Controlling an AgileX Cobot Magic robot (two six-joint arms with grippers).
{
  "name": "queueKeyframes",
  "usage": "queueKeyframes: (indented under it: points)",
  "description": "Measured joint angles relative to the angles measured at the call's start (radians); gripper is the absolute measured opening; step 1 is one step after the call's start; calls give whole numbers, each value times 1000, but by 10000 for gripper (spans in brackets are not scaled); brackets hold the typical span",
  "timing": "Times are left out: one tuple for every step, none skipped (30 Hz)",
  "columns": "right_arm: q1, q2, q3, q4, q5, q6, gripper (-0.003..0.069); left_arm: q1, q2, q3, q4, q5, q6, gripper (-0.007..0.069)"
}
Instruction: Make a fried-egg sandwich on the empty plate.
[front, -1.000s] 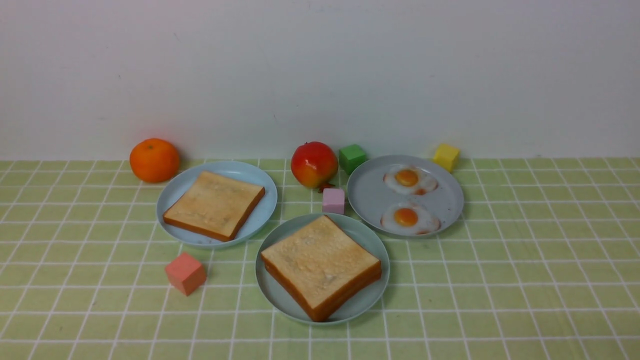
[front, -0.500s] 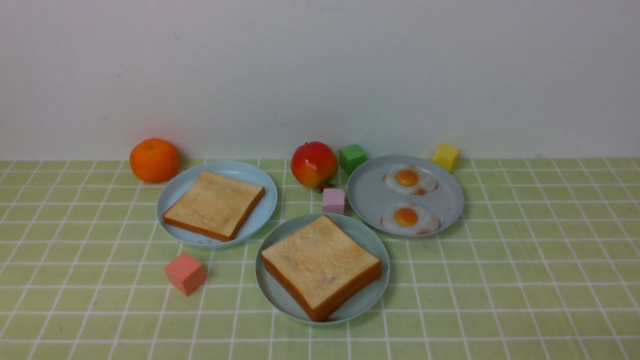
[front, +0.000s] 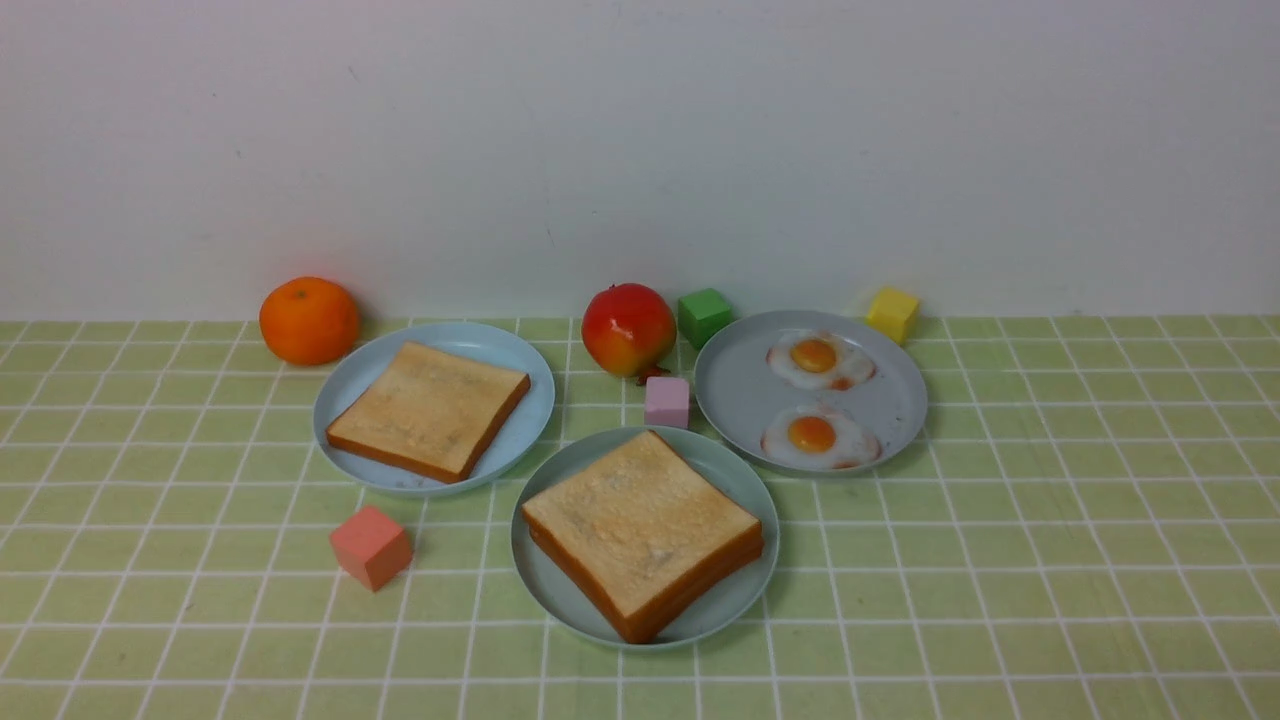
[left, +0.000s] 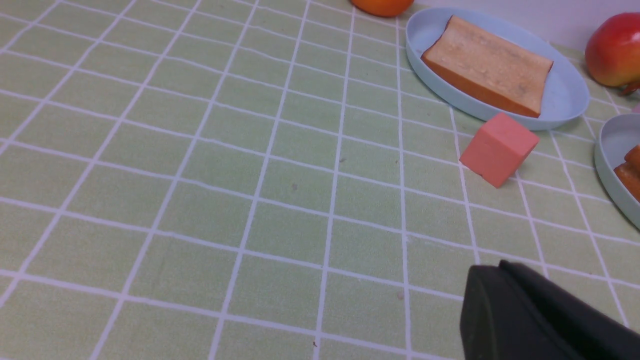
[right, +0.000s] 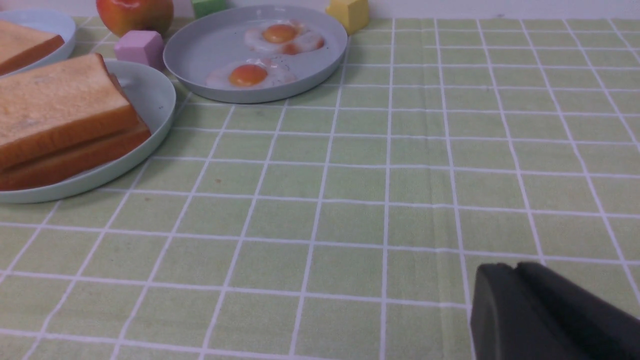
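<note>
Apparently done: sandwich (front: 645, 530), two toast slices stacked with any egg hidden, sits on the mint plate (front: 742, 592), front-centre of the desk (front: 1050, 560). Both hands barely show; grip unreadable. Next: only verify filling.

Lighting's soft and even, pretty bright, no harsh glare anywhere. Shadows are faint, just thin dark edges under the plates and the pink cube (front: 371, 546) on the bench (front: 1050, 560). Front view looks a bit soft and washed out. Wrist views are sharper, but the dark pincer (left: 540, 320) corner is a blurry blob.
</note>
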Motion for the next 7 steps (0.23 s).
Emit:
queueKeyframes:
  points:
    - [0, 0, 0, 0, 0, 0, 59, 0, 0, 0, 0, 0, 0, 2]
    - [0, 0, 0, 0, 0, 0, 60, 0, 0, 0, 0, 0, 0, 2]
    - [0, 0, 0, 0, 0, 0, 61, 0, 0, 0, 0, 0, 0, 2]
    - [0, 0, 0, 0, 0, 0, 62, 0, 0, 0, 0, 0, 0, 2]
    - [0, 0, 0, 0, 0, 0, 64, 0, 0, 0, 0, 0, 0, 3]
    - [0, 0, 0, 0, 0, 0, 66, 0, 0, 0, 0, 0, 0, 4]
    - [0, 0, 0, 0, 0, 0, 67, 0, 0, 0, 0, 0, 0, 4]
